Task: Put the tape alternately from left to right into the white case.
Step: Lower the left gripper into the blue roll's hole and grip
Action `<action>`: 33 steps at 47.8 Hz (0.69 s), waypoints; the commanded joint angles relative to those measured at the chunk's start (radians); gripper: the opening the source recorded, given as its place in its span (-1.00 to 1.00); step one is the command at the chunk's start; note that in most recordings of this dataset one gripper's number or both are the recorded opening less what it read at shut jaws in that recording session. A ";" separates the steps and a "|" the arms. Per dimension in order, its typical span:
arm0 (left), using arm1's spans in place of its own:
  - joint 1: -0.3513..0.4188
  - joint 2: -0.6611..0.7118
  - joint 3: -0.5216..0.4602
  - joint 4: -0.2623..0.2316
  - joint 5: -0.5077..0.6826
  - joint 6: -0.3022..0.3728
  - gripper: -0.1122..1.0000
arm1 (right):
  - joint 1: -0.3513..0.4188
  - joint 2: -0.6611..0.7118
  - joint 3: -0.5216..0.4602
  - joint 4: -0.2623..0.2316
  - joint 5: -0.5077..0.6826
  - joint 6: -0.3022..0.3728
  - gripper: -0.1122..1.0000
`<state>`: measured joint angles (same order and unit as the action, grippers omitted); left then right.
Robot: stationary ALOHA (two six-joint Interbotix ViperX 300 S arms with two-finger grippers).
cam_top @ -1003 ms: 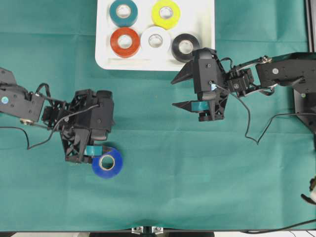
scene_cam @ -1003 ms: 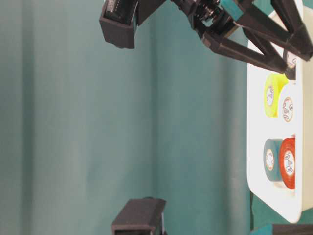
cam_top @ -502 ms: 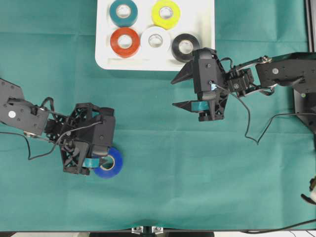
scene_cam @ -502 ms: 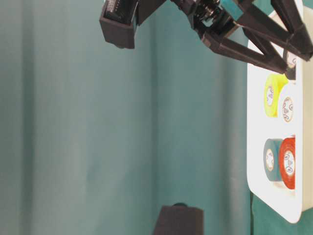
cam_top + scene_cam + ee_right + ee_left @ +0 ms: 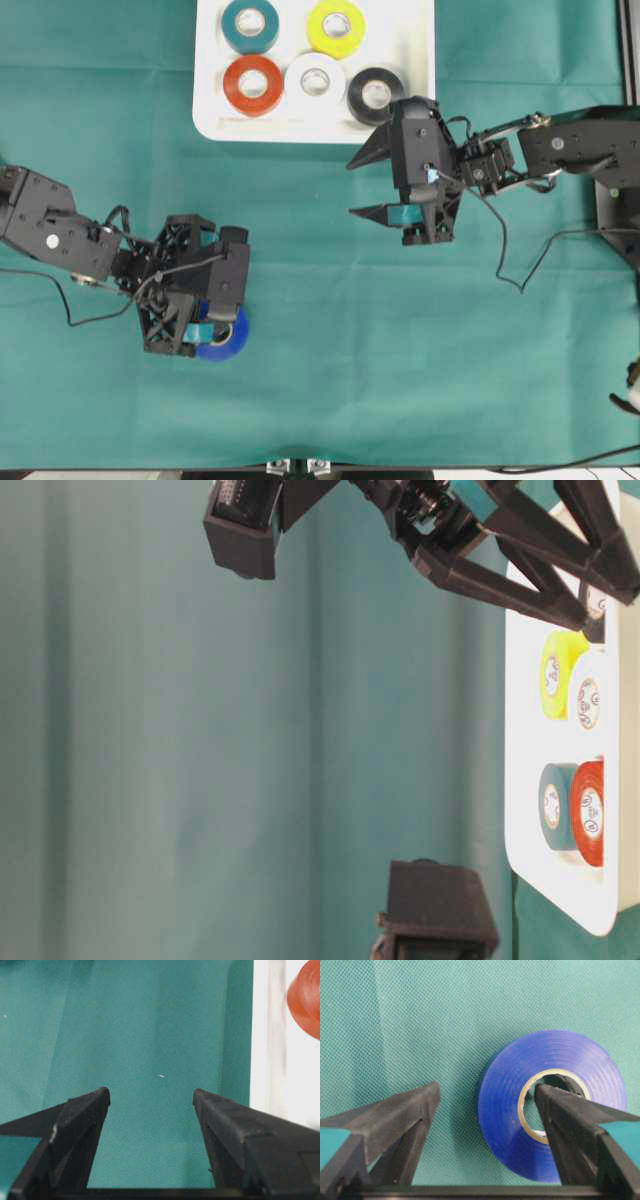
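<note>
Left pincer (image 5: 485, 1097) spread, straddling blue tape (image 5: 552, 1105) wall; right pincer (image 5: 150, 1102) spread

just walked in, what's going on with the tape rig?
The left gripper is open over the blue roll on the green cloth, one finger in the roll's core and one outside its wall, nothing clamped yet. The right gripper hangs open and empty just below the white case, which already holds the teal, yellow, orange-red, white and black rolls.
</note>
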<state>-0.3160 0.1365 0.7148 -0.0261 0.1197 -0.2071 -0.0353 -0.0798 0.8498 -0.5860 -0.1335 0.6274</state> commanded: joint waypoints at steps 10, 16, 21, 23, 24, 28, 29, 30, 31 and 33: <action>-0.003 -0.021 -0.002 -0.002 0.006 0.003 0.09 | 0.002 -0.014 -0.009 -0.002 -0.008 -0.002 0.56; -0.003 -0.025 -0.005 -0.002 0.037 0.003 -0.50 | 0.002 -0.014 -0.008 -0.002 -0.009 -0.002 0.56; -0.003 -0.025 -0.011 -0.002 0.066 0.005 -0.81 | 0.002 -0.014 -0.008 -0.002 -0.009 -0.002 0.56; -0.003 -0.026 -0.014 -0.002 0.072 0.005 -0.85 | 0.002 -0.014 -0.008 0.000 -0.009 -0.002 0.56; -0.005 -0.026 -0.015 -0.002 0.077 0.005 -0.84 | 0.002 -0.014 -0.009 0.000 -0.009 -0.002 0.56; -0.003 -0.028 -0.018 -0.002 0.080 0.006 -0.84 | 0.002 -0.012 -0.008 -0.002 -0.009 -0.002 0.56; -0.005 -0.029 -0.018 0.000 0.080 0.005 -0.84 | 0.002 -0.012 -0.008 0.000 -0.008 0.000 0.56; -0.003 -0.031 -0.017 -0.002 0.080 0.006 -0.84 | 0.002 -0.014 -0.008 -0.002 -0.008 0.000 0.56; -0.005 -0.034 -0.018 -0.002 0.080 0.006 -0.84 | 0.002 -0.014 -0.008 -0.002 -0.008 -0.002 0.56; -0.005 -0.037 -0.018 0.000 0.080 0.006 -0.84 | 0.002 -0.014 -0.008 -0.002 -0.009 -0.002 0.56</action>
<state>-0.3175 0.1304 0.6980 -0.0261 0.1979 -0.1994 -0.0353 -0.0782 0.8498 -0.5860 -0.1335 0.6274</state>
